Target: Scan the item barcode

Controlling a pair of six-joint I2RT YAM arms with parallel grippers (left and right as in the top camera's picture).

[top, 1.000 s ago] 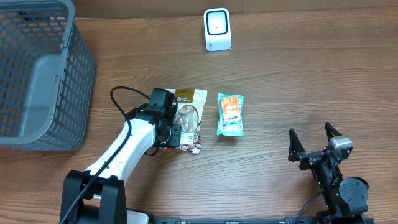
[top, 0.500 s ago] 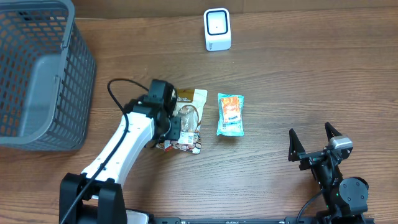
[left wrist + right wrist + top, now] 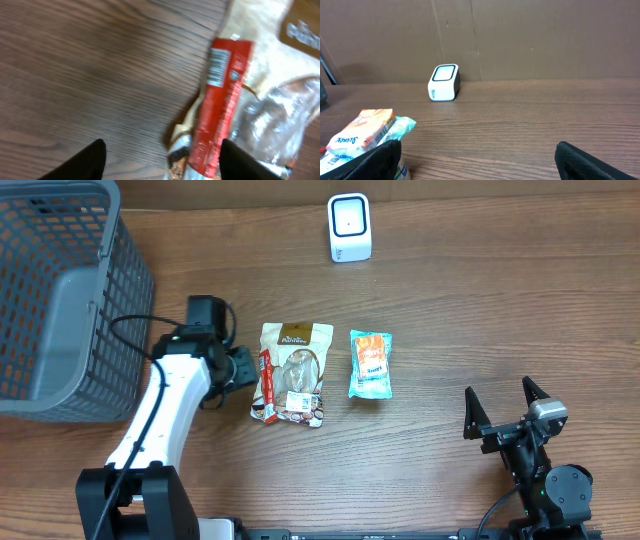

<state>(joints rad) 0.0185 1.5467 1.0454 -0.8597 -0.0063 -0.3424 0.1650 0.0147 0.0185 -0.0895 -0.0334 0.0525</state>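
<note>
Overhead: snack pouch (image 3: 293,372) flat on the desk (image 3: 480,310), red strip (image 3: 266,372) along its left edge, orange packet (image 3: 371,364) just right of it, white scanner (image 3: 349,227) well beyond, grey basket (image 3: 60,300) far left. Just left of the pouch, left jaws apart and empty.

Left wrist: barcode (image 3: 218,67) face up on the strip's upper end, ahead of the right-hand finger.

Right wrist: right jaws wide apart, empty, over bare desk.

Table (image 3: 480,300) holds basket (image 3: 60,310), scanner (image 3: 349,227) (white), brown pouch (image 3: 295,375), orange packet (image 3: 371,365).
</note>
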